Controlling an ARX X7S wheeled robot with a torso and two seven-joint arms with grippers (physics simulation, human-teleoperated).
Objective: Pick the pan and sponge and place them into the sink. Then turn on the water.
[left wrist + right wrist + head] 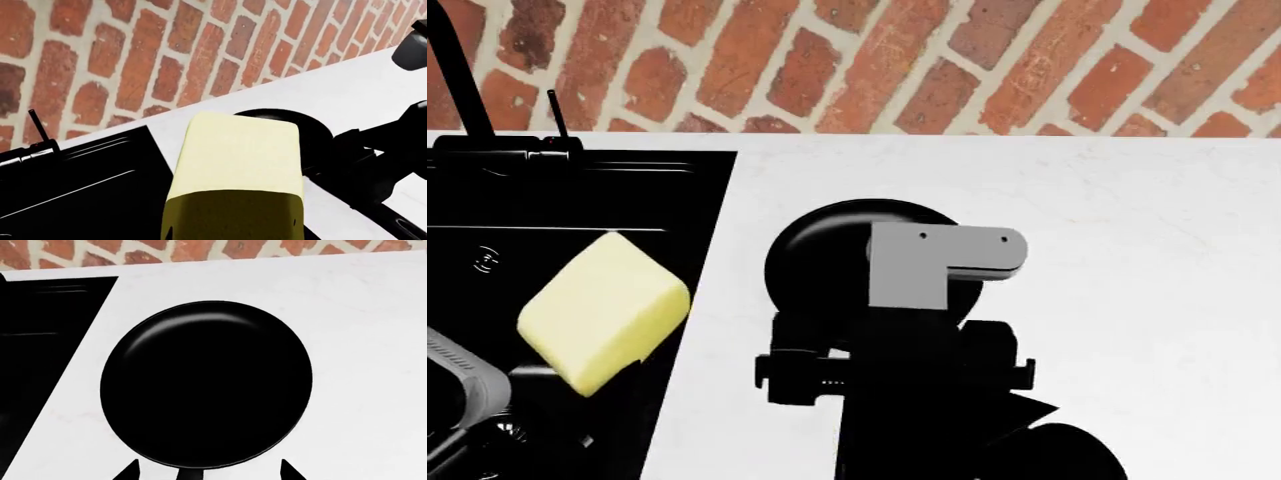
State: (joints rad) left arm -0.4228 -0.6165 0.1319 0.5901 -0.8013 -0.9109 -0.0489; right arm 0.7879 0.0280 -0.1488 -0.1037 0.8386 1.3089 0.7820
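pan on white counter

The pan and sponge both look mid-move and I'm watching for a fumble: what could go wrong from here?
1. The sponge hangs tilted over the sink near its counter-side edge; released here, it might catch the rim.
2. The right hand straddles the handle where it meets the pan; the fingertips stand apart, so a lift now may slip or tip the pan.

Yellow sponge tilted over black sink; black pan on counter beside it
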